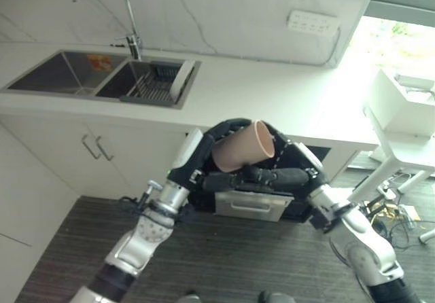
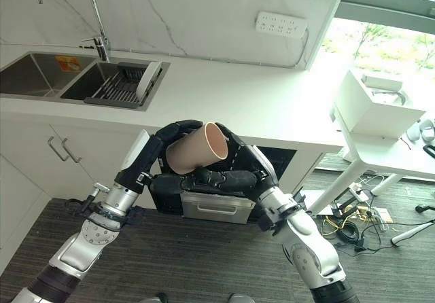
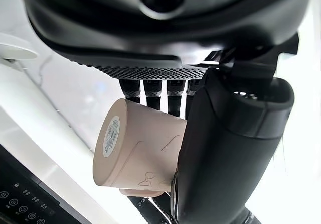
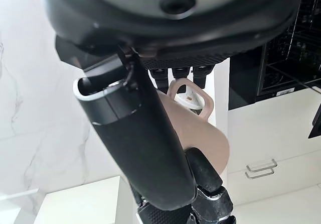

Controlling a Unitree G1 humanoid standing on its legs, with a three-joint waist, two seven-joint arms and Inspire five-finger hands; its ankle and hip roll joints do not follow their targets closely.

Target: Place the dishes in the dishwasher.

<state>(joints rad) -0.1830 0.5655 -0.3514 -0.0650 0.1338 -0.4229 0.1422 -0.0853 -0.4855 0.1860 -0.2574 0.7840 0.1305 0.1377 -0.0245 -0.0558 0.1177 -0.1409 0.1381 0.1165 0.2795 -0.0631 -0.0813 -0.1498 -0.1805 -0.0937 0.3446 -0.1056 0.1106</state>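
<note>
While the left hand (image 1: 204, 155) and right hand (image 1: 282, 170) both curl their fingers round the tilted beige mug (image 1: 242, 153), it hangs in front of the open dishwasher (image 1: 253, 201), at about counter (image 1: 272, 96) height, with the sink (image 1: 102, 79) farther back.

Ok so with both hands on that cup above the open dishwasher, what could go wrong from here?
The cup is held tilted between the left hand and right hand, so a badly timed release during handover could drop it onto the floor. The dishwasher rack sits low under the counter, so the cup might knock the counter edge going in.
</note>
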